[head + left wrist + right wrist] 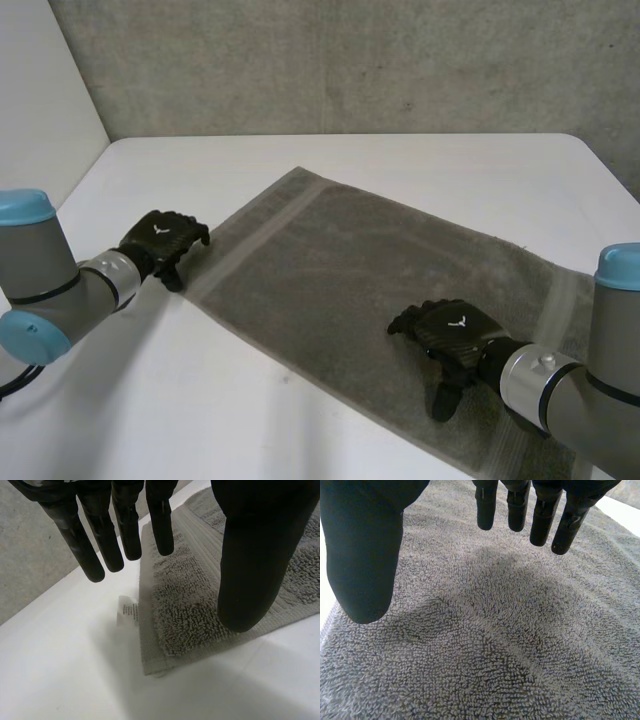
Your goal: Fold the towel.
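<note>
A grey towel lies spread flat and slantwise on the white table. My left hand is at the towel's left short edge, by its near corner. In the left wrist view its fingers are straight and spread over the bare table just off the edge. The thumb stands apart above the towel, and nothing is pinched. A white label sticks out at that corner. My right hand hovers open over the towel's near right part, fingers and thumb above the pile.
A grey wall rises behind the table's far edge, and a pale wall stands at the left. Bare table surface runs along the towel's near side and beyond its far long edge.
</note>
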### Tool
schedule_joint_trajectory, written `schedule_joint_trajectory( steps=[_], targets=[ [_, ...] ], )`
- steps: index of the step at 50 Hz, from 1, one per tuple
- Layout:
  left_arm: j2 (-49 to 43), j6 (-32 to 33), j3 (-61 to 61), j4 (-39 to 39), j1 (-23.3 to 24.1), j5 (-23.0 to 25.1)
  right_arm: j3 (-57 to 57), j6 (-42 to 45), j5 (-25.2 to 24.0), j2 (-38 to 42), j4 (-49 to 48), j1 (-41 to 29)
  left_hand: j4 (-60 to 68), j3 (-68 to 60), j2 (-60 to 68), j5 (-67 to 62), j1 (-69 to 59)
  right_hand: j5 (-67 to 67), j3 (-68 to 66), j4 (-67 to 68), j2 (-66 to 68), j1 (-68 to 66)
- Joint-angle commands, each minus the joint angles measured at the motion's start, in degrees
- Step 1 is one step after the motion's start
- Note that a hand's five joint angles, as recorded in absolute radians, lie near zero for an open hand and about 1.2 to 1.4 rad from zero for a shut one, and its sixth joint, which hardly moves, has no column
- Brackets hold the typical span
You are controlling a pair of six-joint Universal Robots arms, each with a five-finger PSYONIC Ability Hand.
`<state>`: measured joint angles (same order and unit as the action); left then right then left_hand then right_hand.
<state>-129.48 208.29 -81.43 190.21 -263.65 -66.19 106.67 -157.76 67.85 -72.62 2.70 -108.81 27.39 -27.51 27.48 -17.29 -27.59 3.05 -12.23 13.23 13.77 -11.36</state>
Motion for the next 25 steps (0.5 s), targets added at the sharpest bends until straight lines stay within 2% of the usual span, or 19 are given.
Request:
schedule_joint_trajectory(
  steps=[1, 10, 18, 25],
  targets=[
    [-1.73, 0.19, 1.27, -0.63, -0.03, -0.08, 0.03, 0.44, 0.0, 0.46, 0.03, 0.01, 3.51, -3.39, 3.42, -3.62, -3.31, -3.05, 2.23, -3.23, -3.77, 1.36],
    [-3.32, 0.19, 3.21, -1.51, -0.03, -0.17, 0.03, 0.52, -0.09, 0.64, -0.06, 0.01, 4.69, -4.57, 4.6, -4.8, -4.49, -3.05, 2.23, -3.23, -3.77, 1.36],
    [-4.9, 0.19, 5.31, -1.42, 0.24, -0.43, 0.03, 0.52, 0.0, 1.25, -0.59, 0.09, 12.76, -12.64, 12.67, -12.87, -12.57, -3.05, 2.23, -3.23, -3.77, 1.36],
    [-5.61, 0.1, 6.89, -1.42, 1.12, -0.43, 0.03, 0.61, 0.0, 1.34, -0.59, 0.01, 28.72, -28.6, 28.63, -28.83, -28.52, -3.05, 2.23, -3.23, -3.77, 1.36]
  ],
)
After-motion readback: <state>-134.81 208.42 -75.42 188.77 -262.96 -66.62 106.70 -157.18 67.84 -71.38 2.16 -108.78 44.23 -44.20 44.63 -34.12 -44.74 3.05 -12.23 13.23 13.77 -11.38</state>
